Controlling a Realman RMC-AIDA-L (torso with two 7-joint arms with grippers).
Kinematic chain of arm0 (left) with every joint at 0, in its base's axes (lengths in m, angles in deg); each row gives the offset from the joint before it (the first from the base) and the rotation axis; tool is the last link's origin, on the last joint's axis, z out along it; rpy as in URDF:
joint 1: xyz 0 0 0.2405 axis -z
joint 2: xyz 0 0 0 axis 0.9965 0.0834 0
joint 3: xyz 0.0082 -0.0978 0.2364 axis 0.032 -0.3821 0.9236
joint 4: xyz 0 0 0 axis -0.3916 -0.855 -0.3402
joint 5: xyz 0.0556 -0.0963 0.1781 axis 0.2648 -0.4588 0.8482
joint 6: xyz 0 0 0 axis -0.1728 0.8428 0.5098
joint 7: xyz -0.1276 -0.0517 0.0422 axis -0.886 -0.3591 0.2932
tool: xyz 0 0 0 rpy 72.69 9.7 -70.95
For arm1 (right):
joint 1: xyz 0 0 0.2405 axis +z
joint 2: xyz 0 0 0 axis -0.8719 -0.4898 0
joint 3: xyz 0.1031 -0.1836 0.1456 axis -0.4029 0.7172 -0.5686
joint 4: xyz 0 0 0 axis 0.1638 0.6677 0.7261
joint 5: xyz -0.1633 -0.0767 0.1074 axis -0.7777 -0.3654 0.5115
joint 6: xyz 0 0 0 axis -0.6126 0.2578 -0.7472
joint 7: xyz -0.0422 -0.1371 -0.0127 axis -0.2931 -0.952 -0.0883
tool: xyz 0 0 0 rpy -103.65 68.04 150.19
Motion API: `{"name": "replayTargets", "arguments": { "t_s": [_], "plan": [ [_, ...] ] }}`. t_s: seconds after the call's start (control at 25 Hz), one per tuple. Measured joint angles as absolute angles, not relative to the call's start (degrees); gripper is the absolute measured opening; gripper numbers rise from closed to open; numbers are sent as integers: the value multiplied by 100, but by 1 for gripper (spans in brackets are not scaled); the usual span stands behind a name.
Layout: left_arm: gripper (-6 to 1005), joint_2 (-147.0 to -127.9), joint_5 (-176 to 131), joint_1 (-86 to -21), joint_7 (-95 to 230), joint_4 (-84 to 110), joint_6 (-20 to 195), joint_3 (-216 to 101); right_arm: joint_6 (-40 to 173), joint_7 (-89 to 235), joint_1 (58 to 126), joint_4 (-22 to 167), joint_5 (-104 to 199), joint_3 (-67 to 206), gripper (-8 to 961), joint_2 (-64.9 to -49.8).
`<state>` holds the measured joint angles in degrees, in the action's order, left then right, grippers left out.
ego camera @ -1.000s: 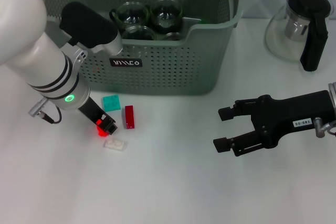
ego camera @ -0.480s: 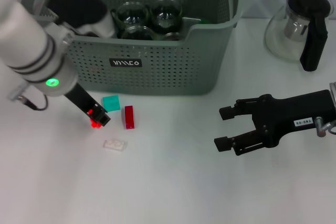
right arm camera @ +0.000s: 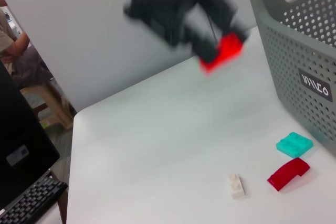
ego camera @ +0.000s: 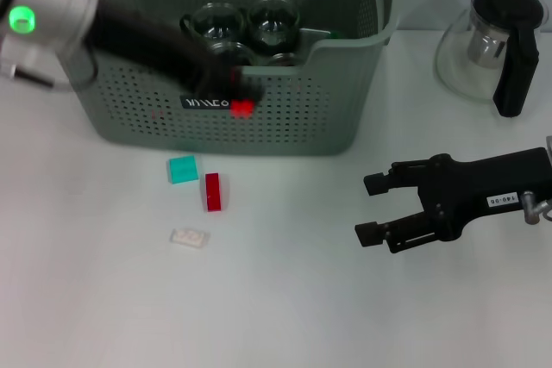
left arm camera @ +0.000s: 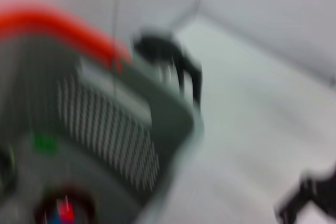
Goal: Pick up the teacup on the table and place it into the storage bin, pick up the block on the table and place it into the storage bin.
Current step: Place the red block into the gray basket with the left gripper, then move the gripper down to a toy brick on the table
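Left jaws [ego camera: 235, 102]: clamped on red block [ego camera: 242, 108], upper centre, at basket [ego camera: 345, 92] front wall.
Right jaws [ego camera: 373, 209]: apart, idle, lower right.
Drop: basket opening just above-behind block.

blocks [ego camera: 197, 191] before storage bin [ego camera: 285, 118], teacups [ego camera: 250, 28] inside

We see a matt perforated plastic storage bin [ego camera: 285, 109], clear glass teacups [ego camera: 274, 21], and glossy plastic blocks [ego camera: 212, 191].
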<state>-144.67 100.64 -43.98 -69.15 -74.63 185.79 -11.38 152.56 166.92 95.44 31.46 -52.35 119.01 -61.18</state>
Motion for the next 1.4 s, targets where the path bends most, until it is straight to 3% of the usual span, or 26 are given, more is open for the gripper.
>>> {"name": "replayTargets", "arguments": {
  "t_s": [0.36,0.92,1.16,1.4],
  "plan": [
    [459,-14012,9779,-3869,-6350,-5699,16438,-1353,15275,16741,9589,3149,-5238,11901,947,-6132],
    [487,-14042,10424,-3784,-6320,-5137,14883,-1010,15279,16835,9569,3149,-5235,11901,946,-6128],
    [666,-14003,10381,-3808,-6318,-5420,15207,-1080,15271,16827,9556,3149,-5224,11901,946,-6128],
    [865,-14055,9618,-4159,-5948,-6648,17274,-1213,15237,16806,9554,3149,-5224,11864,946,-6132]
  ]
}}
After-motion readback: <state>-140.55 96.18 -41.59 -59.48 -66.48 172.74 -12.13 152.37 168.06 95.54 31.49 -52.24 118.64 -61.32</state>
